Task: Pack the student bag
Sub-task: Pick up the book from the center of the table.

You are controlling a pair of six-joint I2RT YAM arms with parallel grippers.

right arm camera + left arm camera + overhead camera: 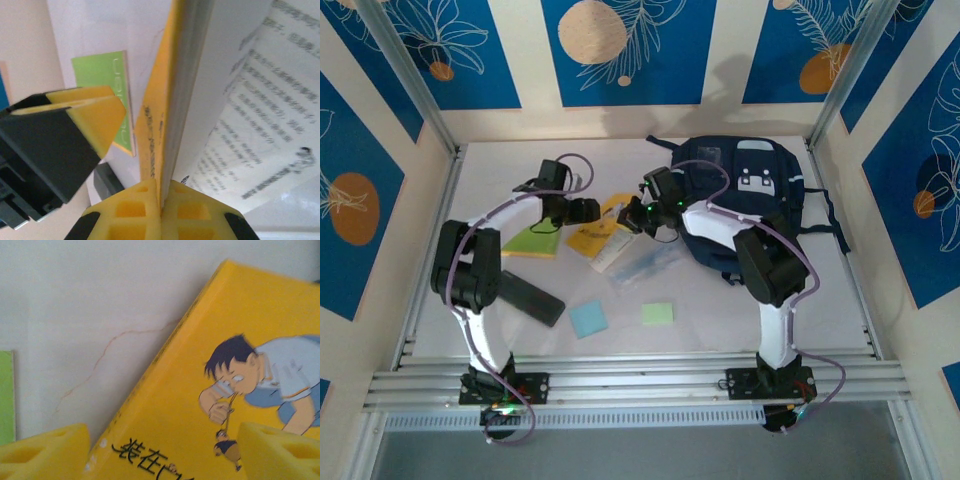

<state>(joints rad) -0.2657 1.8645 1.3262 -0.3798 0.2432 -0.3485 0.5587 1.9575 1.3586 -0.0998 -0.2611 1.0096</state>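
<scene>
The student bag (752,188), dark navy with a white patch, lies at the back right of the table. A yellow book (598,236) with a cartoon boy on its cover (200,390) is tilted up between the two arms. My right gripper (161,200) is shut on the book's edge (157,120), its yellow fingertips pressed together around it. My left gripper (162,460) stands open just over the cover, with one finger (45,450) beside the book's edge and the other over the cover. In the top view the left gripper (588,210) and right gripper (632,218) face each other across the book.
A green notebook (532,242) lies left of the book, and a clear plastic pouch (645,262) lies to its right. Nearer the front are a black case (530,298), a blue sticky pad (588,319) and a green sticky pad (657,313). Walls enclose the table.
</scene>
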